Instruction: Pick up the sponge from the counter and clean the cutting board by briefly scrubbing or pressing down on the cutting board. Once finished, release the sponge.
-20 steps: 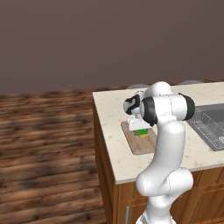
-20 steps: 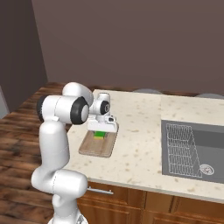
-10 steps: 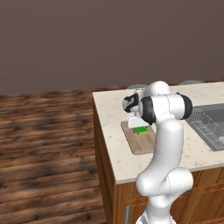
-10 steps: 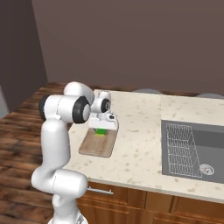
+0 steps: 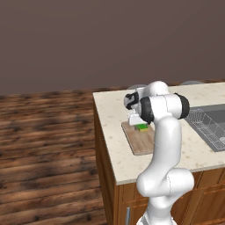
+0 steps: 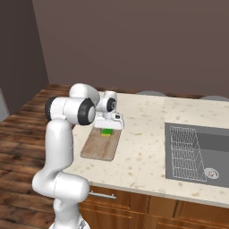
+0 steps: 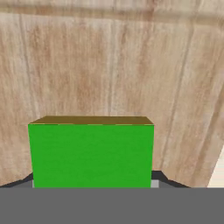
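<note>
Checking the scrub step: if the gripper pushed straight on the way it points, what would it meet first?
The gripper, shut on the sponge, points down at the cutting board; the sponge would likely press the board first.

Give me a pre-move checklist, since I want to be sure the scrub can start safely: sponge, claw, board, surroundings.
1. Sponge held in the claw: ok, claw shut on it.
2. Sponge over the cutting board: ok, wood grain lies behind it in the hand view.
3. Sponge pressed onto the board: cannot tell.
4. Board flat on the counter: ok.
5. Bare board around the sponge: ok.
6. Sink away from the work area: ok.
</note>
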